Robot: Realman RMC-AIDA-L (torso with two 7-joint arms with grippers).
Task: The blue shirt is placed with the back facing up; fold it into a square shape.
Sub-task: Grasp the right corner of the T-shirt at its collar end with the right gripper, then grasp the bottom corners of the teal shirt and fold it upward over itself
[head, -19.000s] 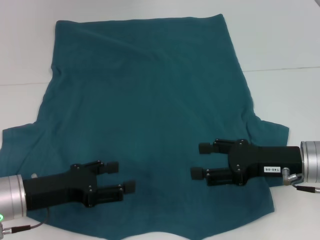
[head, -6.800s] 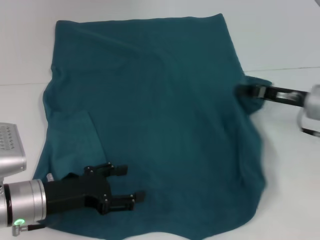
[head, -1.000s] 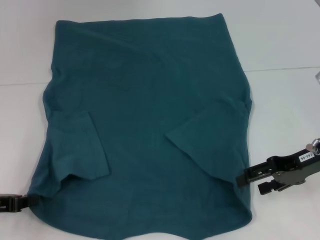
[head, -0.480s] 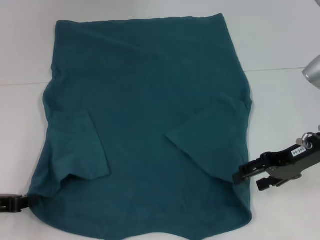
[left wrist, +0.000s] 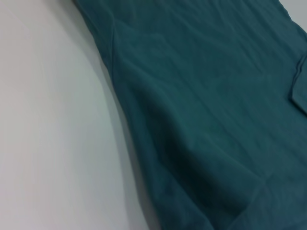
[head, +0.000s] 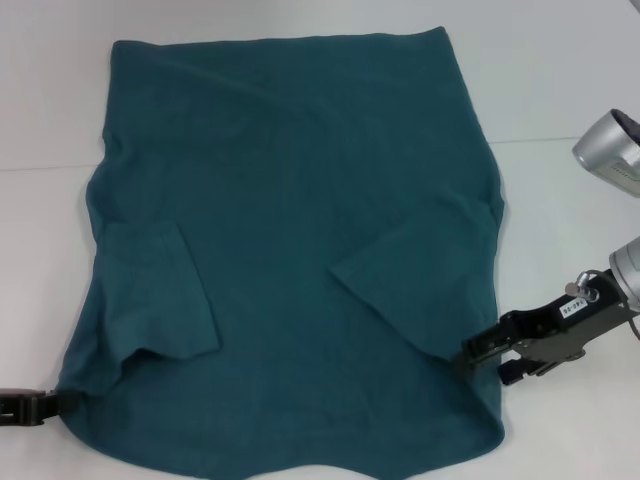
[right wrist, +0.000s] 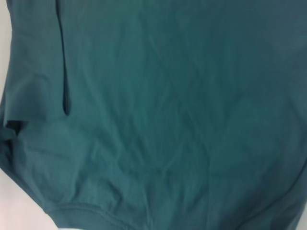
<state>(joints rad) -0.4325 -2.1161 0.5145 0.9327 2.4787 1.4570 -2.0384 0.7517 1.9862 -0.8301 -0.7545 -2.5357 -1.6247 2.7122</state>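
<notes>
The left end effector (head: 25, 408) is at the near left corner of the head view, down low. Its black tip touches the near left edge of the blue shirt (head: 300, 230). Only a small bit of it shows, so I cannot tell if it is spread or pressed together.

The right end effector (head: 480, 358) is at the near right edge of the shirt. Its two black fingers (head: 482, 347) are wide apart, and the upper one touches the cloth edge. I cannot tell if any cloth sits between them.

The blue shirt lies flat on the white tabletop (head: 560, 90). It fills most of the middle. Both short sleeves are folded in on top of the body. The left sleeve (head: 160, 290) lies near the left side. The right sleeve (head: 420, 275) lies near the right side, with a pointed corner toward the middle. The far edge of the shirt is straight. The near edge is curved.

The left wrist view shows the shirt's edge (left wrist: 144, 158) with soft wrinkles next to bare tabletop.
</notes>
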